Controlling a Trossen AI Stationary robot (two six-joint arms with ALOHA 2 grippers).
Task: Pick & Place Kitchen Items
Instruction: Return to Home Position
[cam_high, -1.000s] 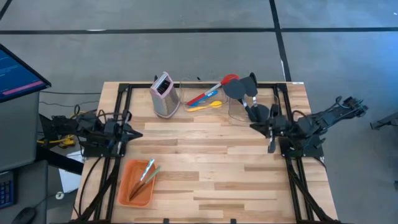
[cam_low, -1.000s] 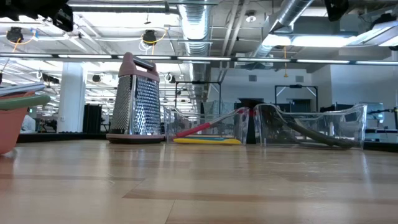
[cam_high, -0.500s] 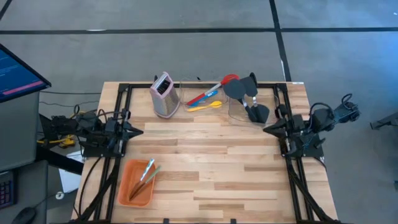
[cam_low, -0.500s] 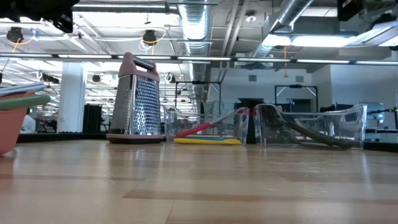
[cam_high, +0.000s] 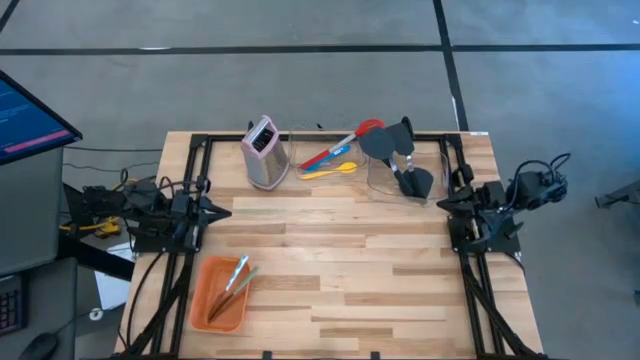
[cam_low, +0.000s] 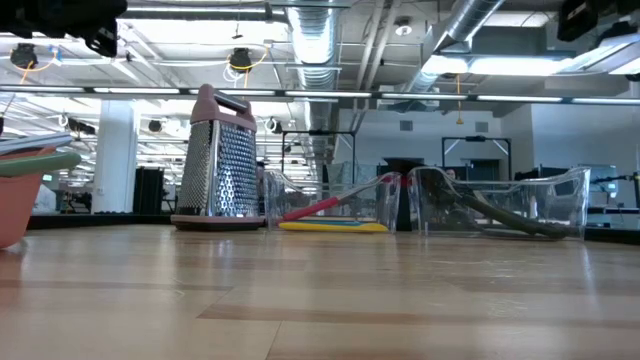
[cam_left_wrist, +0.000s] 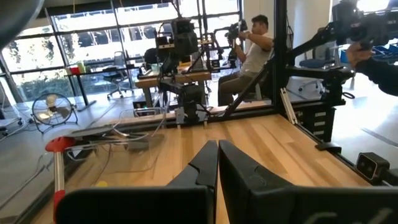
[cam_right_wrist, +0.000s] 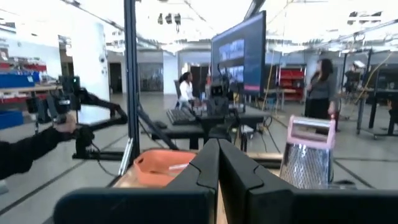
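Spatulas, spoons — inside clear bins

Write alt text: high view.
Wooden table, dark arms folded at its sides, left gripper and right gripper empty. At the far edge, left clear plastic bin holds a red spoon, right clear plastic bin black spatulas; an orange tray holds thin tools.

Orange tray cut by low view's edge; tray tools indistinct.

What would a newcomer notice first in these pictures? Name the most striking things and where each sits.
The pink-topped metal grater stands upright at the table's far edge, beside two clear bins holding a red spoon and black spatulas. An orange tray lies front-left; the left gripper and right gripper sit shut at the table's sides.
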